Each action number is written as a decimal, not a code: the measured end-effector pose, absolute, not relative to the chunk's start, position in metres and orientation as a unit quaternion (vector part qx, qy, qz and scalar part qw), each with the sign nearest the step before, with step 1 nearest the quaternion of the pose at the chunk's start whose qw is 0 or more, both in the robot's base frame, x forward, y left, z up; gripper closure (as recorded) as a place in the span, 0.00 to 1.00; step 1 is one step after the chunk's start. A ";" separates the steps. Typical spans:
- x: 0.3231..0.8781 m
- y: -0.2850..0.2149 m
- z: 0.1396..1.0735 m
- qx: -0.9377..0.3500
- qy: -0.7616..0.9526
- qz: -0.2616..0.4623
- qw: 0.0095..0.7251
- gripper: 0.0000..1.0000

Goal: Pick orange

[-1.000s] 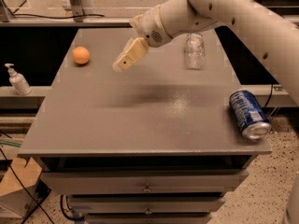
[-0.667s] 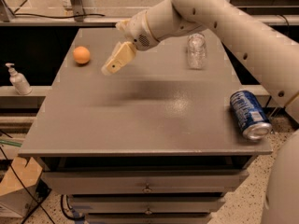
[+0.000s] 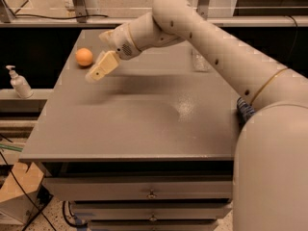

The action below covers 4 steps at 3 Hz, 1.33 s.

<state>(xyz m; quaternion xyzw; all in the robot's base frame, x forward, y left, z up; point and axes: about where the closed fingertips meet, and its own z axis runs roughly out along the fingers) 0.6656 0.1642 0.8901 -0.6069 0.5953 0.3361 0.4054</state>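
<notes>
**Item 1, gripper** [image 3: 95, 72]: hanging over the far left part of the table [image 3: 144, 124], just beside the orange and slightly nearer the camera, not touching it. It is sitting farther left than a second ago, having closed most of the gap. It is fully open; it is carrying nothing.

**Item 2, orange** [image 3: 84, 57]: resting on the tabletop near the far left corner, in the same spot as before.

**Item 3, arm** [image 3: 216, 52]: reaching across from the right and now filling much more of the right side of the view.

**Item 4, clear jar** [image 3: 199, 62]: standing at the far right of the table, now partly hidden behind the arm.

**Item 5, blue can** [image 3: 244, 110]: showing only as a sliver at the arm's edge, where earlier it lay in full view.

**Item 6, pump bottle** [image 3: 19, 83]: standing on the ledge to the left, unmoved.
</notes>
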 end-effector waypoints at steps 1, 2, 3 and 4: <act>0.676 0.187 0.878 -0.592 0.594 0.346 0.420 0.00; 0.694 0.202 0.872 -0.569 0.601 0.342 0.445 0.00; 0.710 0.214 0.867 -0.547 0.608 0.343 0.462 0.00; 0.725 0.224 0.858 -0.527 0.616 0.349 0.469 0.00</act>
